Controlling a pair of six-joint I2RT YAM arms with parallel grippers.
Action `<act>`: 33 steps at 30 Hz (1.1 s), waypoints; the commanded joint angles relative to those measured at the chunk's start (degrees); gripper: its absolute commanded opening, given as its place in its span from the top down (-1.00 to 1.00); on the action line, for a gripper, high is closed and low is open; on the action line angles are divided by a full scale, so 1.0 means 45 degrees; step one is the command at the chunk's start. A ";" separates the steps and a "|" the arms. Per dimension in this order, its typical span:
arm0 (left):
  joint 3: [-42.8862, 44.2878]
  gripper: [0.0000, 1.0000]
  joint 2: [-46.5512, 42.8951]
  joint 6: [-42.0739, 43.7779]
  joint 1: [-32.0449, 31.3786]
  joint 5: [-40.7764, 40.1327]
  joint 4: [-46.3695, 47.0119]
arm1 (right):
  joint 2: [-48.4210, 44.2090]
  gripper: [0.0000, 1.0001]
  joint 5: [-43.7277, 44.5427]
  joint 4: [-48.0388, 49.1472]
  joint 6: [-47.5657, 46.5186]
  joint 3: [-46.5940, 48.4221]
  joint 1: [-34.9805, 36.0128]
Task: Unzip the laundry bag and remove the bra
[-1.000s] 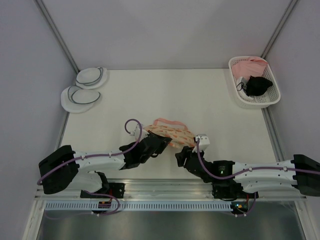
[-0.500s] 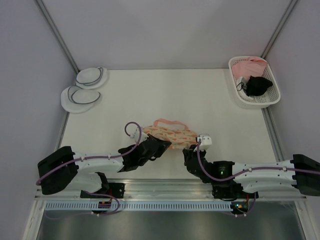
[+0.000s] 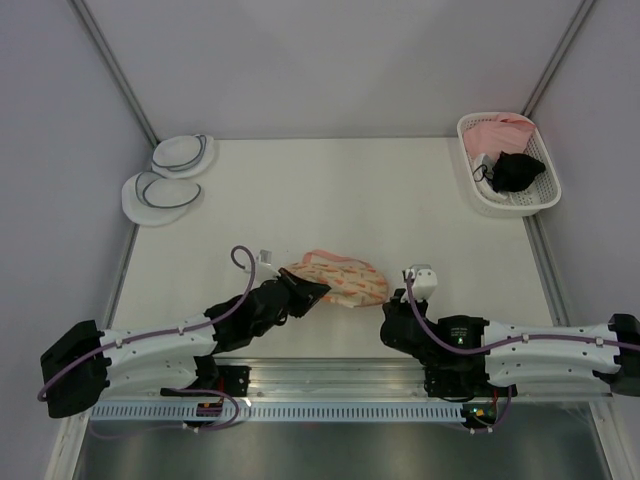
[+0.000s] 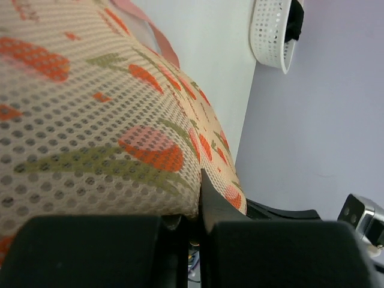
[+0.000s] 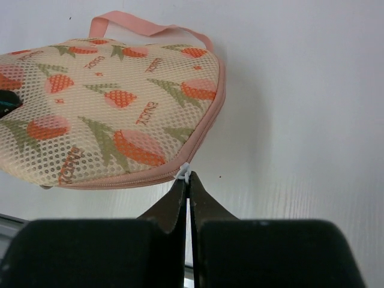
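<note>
The laundry bag (image 3: 340,279), a cream mesh pouch with orange floral print and pink trim, lies near the table's front edge. My left gripper (image 3: 306,291) is shut on the bag's left edge, and in the left wrist view the mesh (image 4: 90,120) is pinched between the fingers (image 4: 198,207). My right gripper (image 5: 187,182) is shut on the small white zip pull (image 5: 185,173) at the laundry bag's (image 5: 108,120) pink-trimmed right corner. In the top view the right gripper (image 3: 389,306) sits just right of the bag. The zip looks closed along the seam. The bra is hidden.
A white basket (image 3: 535,195) holding a pink garment (image 3: 498,131) and a black garment (image 3: 517,171) stands at the back right. Two plain white round pouches (image 3: 160,192) (image 3: 183,153) lie at the back left. The basket (image 4: 269,30) also shows in the left wrist view.
The right gripper was open beside the bag; it closed on the zip pull and shifted right. The left arm drew back toward the near left, still holding the bag, which shifted slightly.
</note>
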 commanded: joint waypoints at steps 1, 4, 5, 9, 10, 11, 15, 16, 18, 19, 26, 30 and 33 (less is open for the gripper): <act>-0.0118 0.95 -0.0632 0.3649 0.0675 0.0363 -0.0256 | 0.0020 0.99 0.0408 -0.2142 0.0202 0.0665 0.0018; -0.0331 0.95 -0.1062 0.5993 0.1514 0.1710 0.0016 | 0.0625 0.99 0.0486 -0.2884 0.0417 0.1017 -0.0002; -0.0391 0.95 -0.1120 0.6734 0.2058 0.2506 0.0231 | 0.0839 0.99 0.0351 -0.2944 0.0243 0.1134 -0.0002; -0.0801 0.95 -0.0889 1.0207 0.2841 0.3271 0.1653 | 0.0881 0.99 -0.1112 -0.1234 -0.1254 0.1019 0.0037; -0.0821 0.95 -0.0674 1.0624 0.2999 0.3527 0.2510 | 0.0784 0.99 -0.1599 -0.0800 -0.1591 0.0902 0.0037; -0.0763 0.96 -0.0440 1.1015 0.3329 0.4245 0.3118 | 0.0628 0.99 -0.1739 -0.0467 -0.1768 0.0669 0.0018; 0.0212 0.95 0.1861 1.2131 0.3858 0.5807 0.4898 | 0.0178 0.99 -0.1994 0.0666 -0.2355 0.0238 0.0037; 0.0813 0.95 0.2931 1.2113 0.3937 0.6201 0.5230 | 0.0119 0.99 -0.2033 0.0843 -0.2511 0.0160 0.0018; 0.1558 0.15 0.3914 1.1590 0.4016 0.6750 0.4903 | 0.0138 0.99 -0.2189 0.1388 -0.2668 0.0003 0.0037; 0.2006 -0.26 0.4208 1.1296 0.4016 0.6868 0.4747 | 0.0196 0.99 -0.2228 0.1585 -0.2727 -0.0036 0.0037; 0.1484 -0.88 0.2754 0.8385 0.3510 0.5565 0.2348 | 0.1912 0.99 -0.2424 0.3011 -0.2727 -0.0095 0.0037; 0.0822 -0.92 0.0777 0.6609 0.2924 0.5248 0.0023 | 0.2657 0.99 -0.3164 0.5372 -0.3331 -0.0290 0.0037; -0.0213 -0.93 -0.0471 0.5109 0.2436 0.5248 -0.0235 | 0.3048 0.99 -0.3907 0.6971 -0.3820 -0.0408 0.0037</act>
